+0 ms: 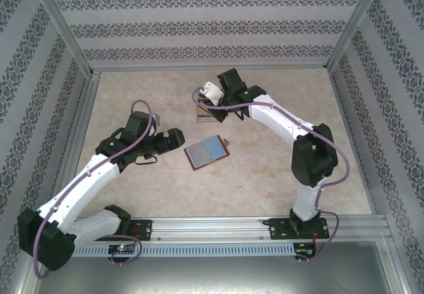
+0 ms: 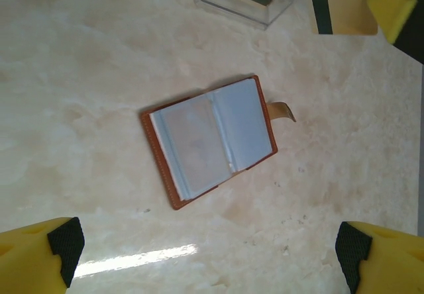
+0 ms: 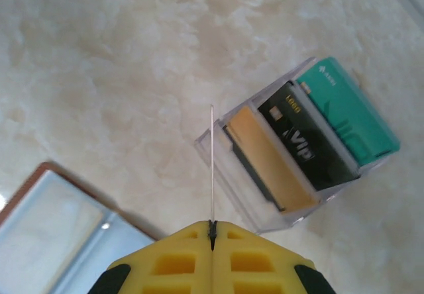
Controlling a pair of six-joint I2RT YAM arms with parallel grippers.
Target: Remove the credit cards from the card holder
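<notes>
Update from my end: right claw (image 3: 212,231) is pinched tight on one credit card (image 3: 212,161), which I see edge-on as a thin line just above the clear acrylic stand (image 3: 291,218). I'd call this the drop-off step. Next I need to line that edge up with a free slot and lower it straight, no tilt.

Stand holds a tan card (image 3: 268,158), a black card (image 3: 308,142) reading "VIP" in white, and a teal card (image 3: 348,118) — smaller print is too tiny to read.

Card holder (image 2: 209,142) lies open on the table (image 2: 79,55) between the arms. Left claw (image 2: 209,247) hovers to the left of it, spread wide, holding nothing. Can't tell if any sleeves are still loaded.
</notes>
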